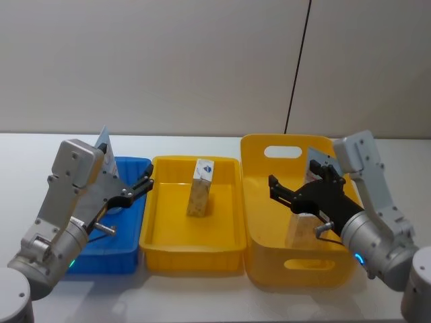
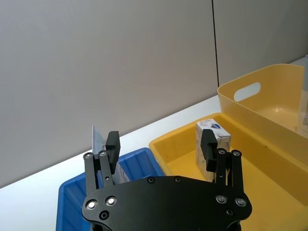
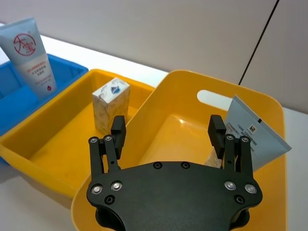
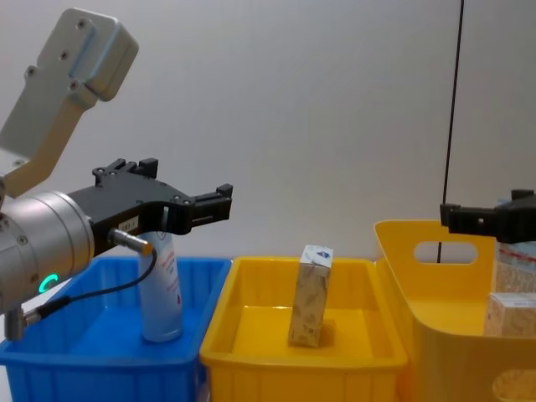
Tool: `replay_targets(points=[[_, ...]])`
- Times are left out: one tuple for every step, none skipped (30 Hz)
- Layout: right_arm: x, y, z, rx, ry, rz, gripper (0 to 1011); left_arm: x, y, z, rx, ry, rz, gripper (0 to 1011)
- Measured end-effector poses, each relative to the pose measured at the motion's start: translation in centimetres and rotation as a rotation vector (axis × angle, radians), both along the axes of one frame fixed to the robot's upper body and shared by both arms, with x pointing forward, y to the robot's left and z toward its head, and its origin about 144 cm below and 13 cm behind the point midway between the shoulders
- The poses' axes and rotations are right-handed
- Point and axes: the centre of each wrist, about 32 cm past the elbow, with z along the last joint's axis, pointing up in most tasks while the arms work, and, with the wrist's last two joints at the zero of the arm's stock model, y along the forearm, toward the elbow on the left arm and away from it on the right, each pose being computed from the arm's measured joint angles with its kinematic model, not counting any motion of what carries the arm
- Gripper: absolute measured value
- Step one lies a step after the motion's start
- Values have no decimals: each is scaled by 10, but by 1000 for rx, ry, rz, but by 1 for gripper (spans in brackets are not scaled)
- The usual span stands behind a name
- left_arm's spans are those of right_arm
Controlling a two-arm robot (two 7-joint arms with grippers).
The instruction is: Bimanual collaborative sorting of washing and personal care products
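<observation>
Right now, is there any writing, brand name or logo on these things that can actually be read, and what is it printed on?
No word reads clearly.
Tube in the blue bin: a red round logo with red print below, too small to read.
Tube in the deep yellow bin: a small dark square mark and grey lines, too blurred to read.
Carton in the middle yellow tray: a blue mark on its white top, no legible letters.

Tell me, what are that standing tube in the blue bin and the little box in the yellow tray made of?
The tube looks like soft, smooth plastic, with a flat crimped top and printed surface. The box seems thin cardboard: sharp folded edges, matte mottled beige sides.
</observation>
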Motion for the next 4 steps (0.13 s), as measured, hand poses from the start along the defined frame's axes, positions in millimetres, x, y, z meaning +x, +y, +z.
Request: replay_targets(points=[[-2, 0, -2, 8, -12, -2, 1002, 0, 0, 0, 0, 0, 0, 1001], [-3, 0, -4, 11, -19, -4, 1002, 0, 0, 0, 0, 0, 0, 1001], [-4, 0, -5, 15, -24, -5, 1002, 0, 0, 0, 0, 0, 0, 1001], [-5, 0, -7, 23, -37, -8, 1002, 0, 0, 0, 0, 0, 0, 1001]])
